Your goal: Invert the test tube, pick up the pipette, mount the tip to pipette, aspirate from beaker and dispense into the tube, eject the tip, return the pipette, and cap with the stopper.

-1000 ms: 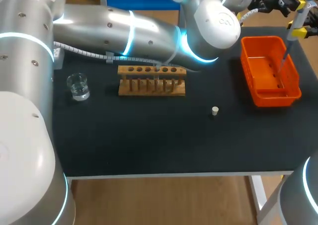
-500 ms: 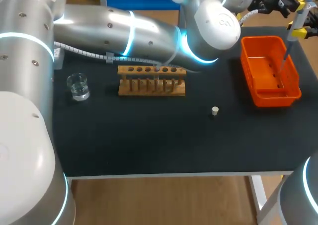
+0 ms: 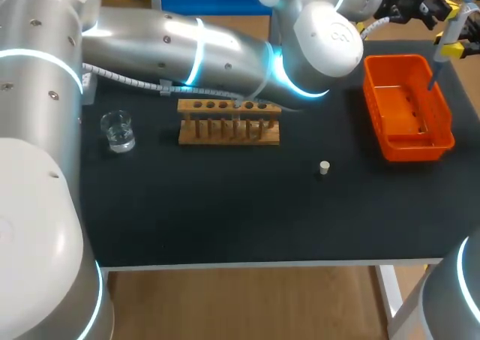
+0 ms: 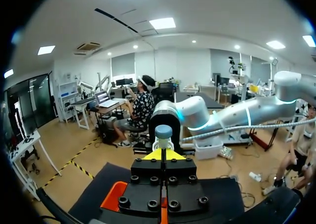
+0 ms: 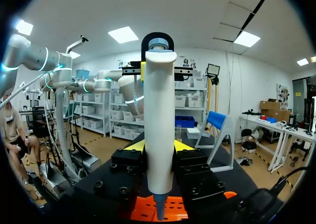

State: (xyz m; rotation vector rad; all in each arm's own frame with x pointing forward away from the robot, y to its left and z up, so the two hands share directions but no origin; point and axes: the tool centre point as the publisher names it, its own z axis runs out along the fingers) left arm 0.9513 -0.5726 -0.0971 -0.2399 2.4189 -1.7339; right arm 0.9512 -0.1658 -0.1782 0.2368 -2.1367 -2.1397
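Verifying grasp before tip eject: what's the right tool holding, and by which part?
The right tool is shut on the pipette, clamping the lower part of its white body from both sides, just above the narrow nozzle.

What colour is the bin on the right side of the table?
Orange. The head view shows the bin best.

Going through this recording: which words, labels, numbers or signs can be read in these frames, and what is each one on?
No text can be read anywhere.
Left arm's joint cap: a small grey mark, too blurred to read.
Pipette: plain white body, no print showing.
Orange basket, wooden rack, beaker, stopper: no print visible.
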